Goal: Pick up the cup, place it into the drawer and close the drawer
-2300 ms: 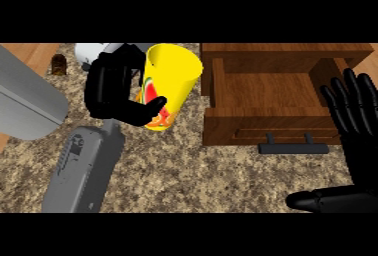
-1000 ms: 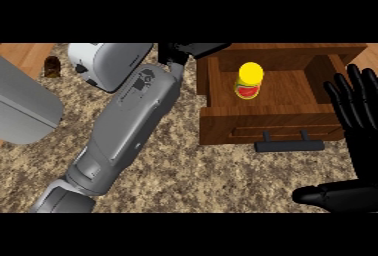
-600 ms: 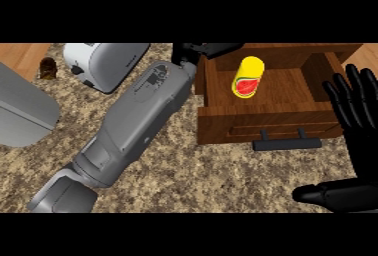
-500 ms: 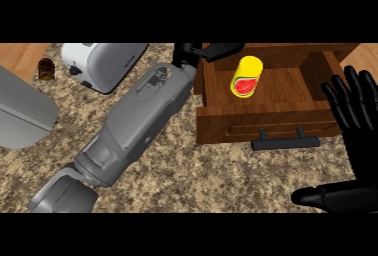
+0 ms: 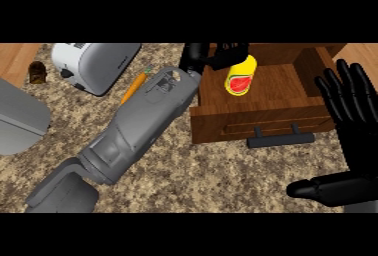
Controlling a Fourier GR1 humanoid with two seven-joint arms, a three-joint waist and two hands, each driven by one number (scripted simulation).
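While the left hand [image 5: 209,54] reaches over the back-left corner of the open wooden drawer [image 5: 273,116], its fingers sit at the top of the yellow cup [image 5: 240,76]; whether they clasp it cannot be told. The cup leans tilted inside the drawer, red label up. Right hand [image 5: 353,131] rests open at the right edge, fingers straight, holding nothing.

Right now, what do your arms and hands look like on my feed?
Left forearm: smooth grey casing in boxy segments, with a round fitting near the wrist. Left hand and right hand: glossy black, with long jointed fingers. No cables show, but the left forearm has small dark markings.
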